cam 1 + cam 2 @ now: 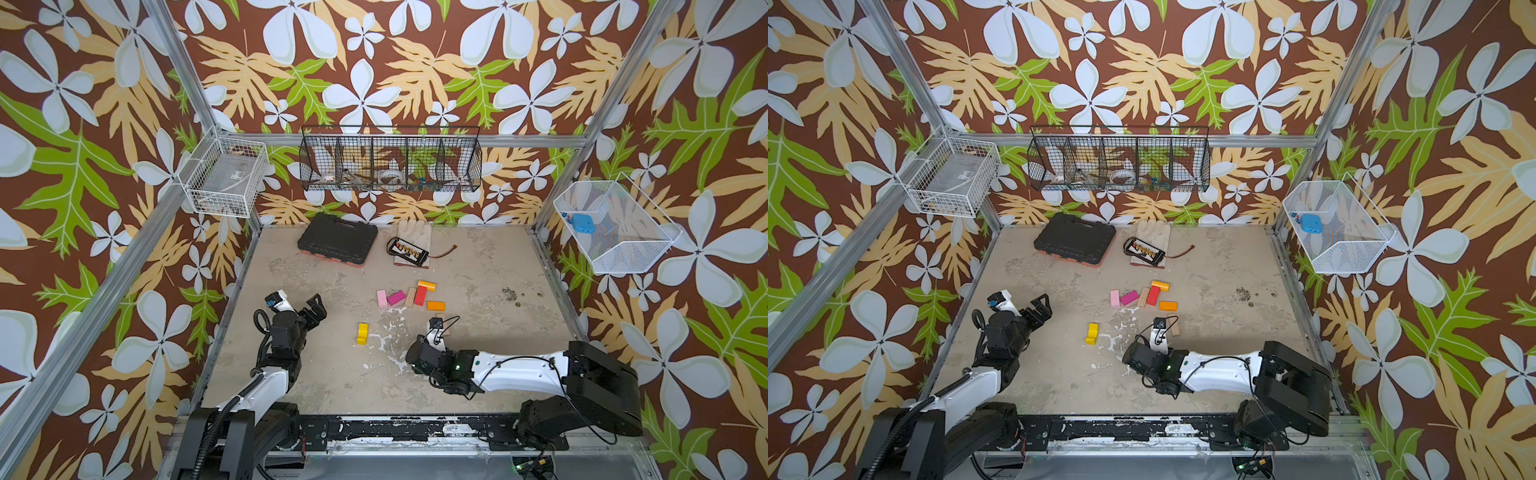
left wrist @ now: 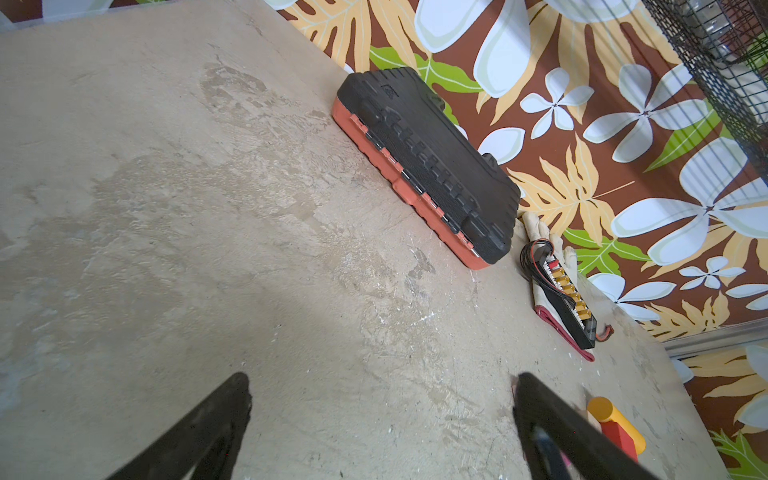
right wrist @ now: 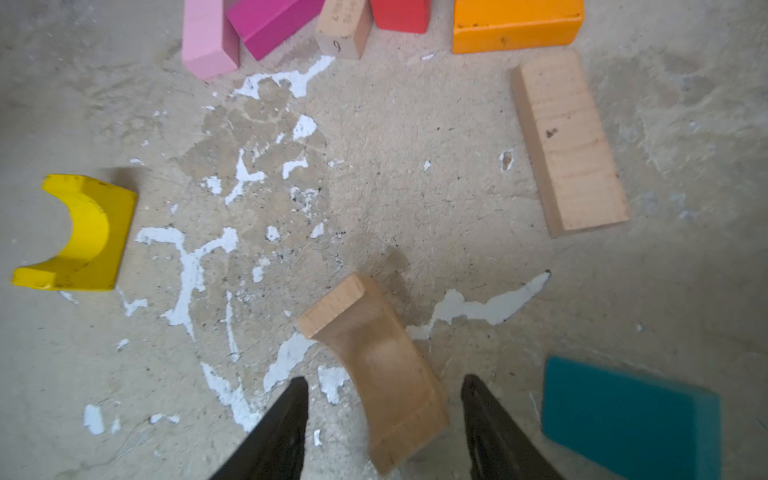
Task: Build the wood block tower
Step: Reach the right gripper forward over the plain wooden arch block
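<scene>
Looking down from the right wrist, the right gripper (image 3: pixel 385 380) is seen with its jaws apart, and a plain wood arch block (image 3: pixel 368 332) lies on the table (image 3: pixel 415 187) directly between them. No contact between either finger and the wood can be made out. A gap is seen on each side, and it is narrower on the side of the teal block (image 3: pixel 623 419). Nothing is therefore judged to be held yet.

The long axis of the arch block runs forward, away from the gripper, but not quite straight. Its far end is turned toward the side where the yellow arch (image 3: pixel 79 232) lies, and its near end sits closer to the finger (image 3: pixel 486 419) on the teal side. The teal block is just beside that finger, on its outer side. A plain wood bar (image 3: pixel 569 141) lies ahead of the gripper, well apart from it, and the orange block (image 3: pixel 515 29) is farther ahead. No tower is standing.

In a top view the left gripper (image 1: pixel 316 305) is seen wide open and empty, well apart from the arch block, so the right arm is clearly the nearer one. If the jaws are closed as they stand, the block will probably be met at a slant and may be turned. A small rotation of the wrist toward the block's axis is judged to be useful first.
</scene>
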Robot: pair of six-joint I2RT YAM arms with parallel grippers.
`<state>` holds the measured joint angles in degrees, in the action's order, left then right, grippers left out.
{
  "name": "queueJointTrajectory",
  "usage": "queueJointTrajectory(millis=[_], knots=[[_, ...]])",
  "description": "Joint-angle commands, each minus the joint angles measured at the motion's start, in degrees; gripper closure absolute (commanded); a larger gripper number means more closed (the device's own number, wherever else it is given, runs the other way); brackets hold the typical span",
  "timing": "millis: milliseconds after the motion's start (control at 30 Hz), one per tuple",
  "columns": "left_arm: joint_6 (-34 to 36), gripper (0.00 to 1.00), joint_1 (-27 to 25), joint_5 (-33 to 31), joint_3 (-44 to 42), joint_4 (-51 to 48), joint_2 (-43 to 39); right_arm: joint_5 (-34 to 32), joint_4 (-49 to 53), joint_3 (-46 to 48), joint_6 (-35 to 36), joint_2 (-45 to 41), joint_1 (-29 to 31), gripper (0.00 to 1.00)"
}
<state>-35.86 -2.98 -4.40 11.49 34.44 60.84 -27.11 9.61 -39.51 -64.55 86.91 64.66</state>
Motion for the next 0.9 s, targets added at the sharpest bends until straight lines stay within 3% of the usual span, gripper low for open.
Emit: queueJointTrajectory(millis=[0, 433, 567, 867], knots=[[-0.1, 0.0, 0.0, 0.1, 0.2, -0.2, 0.1, -2.3, 3.3, -1.9, -2.3, 1.9, 0.1, 0.47], [-0.1, 0.0, 0.0, 0.4, 0.2, 0.0, 0.1, -3.8, 4.2, 1.5, -5.5, -0.3, 0.1, 0.51], [-0.2, 0.0, 0.0, 0.4, 0.2, 0.0, 0.1, -3.3, 3.0, 2.7, -5.4, -1.5, 0.3, 0.59], [-0.2, 0.0, 0.0, 0.4, 0.1, -0.1, 0.1, -3.7, 1.6, 2.3, -4.0, -0.3, 0.4, 0.65]])
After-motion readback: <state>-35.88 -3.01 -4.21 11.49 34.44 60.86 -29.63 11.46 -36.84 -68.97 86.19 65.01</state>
